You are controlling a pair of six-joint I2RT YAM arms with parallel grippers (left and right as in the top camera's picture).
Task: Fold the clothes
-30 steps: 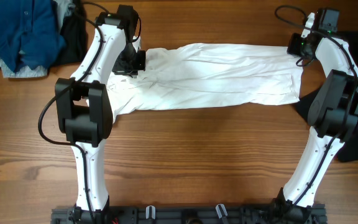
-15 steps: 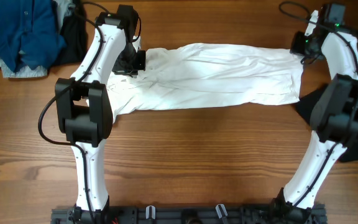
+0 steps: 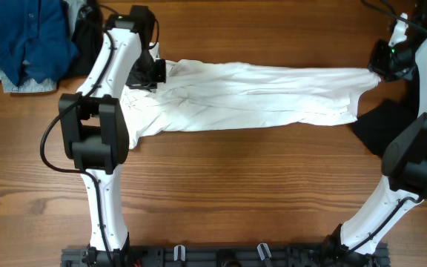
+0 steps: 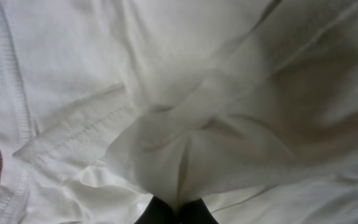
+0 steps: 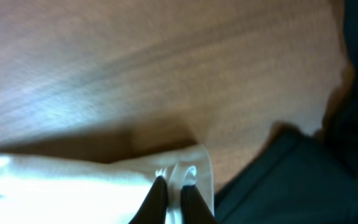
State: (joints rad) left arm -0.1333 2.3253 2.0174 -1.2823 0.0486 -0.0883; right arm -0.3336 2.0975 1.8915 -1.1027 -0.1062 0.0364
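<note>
A white shirt (image 3: 250,96) lies stretched across the far half of the wooden table. My left gripper (image 3: 153,72) is shut on its upper left edge; in the left wrist view the jaws (image 4: 178,211) pinch a fold of white cloth (image 4: 185,137). My right gripper (image 3: 382,65) is shut on the shirt's upper right corner and holds it pulled out to the right. In the right wrist view the jaws (image 5: 174,196) clamp a white hem (image 5: 185,171) above the table.
A blue garment (image 3: 24,37) lies on a pile at the far left with a dark item (image 3: 87,41) beside it. A black garment (image 3: 402,141) lies at the right edge, also in the right wrist view (image 5: 303,174).
My right gripper has moved to the right with the shirt's corner, drawing the shirt longer and tauter. My left gripper has shifted slightly left, still holding the cloth.
</note>
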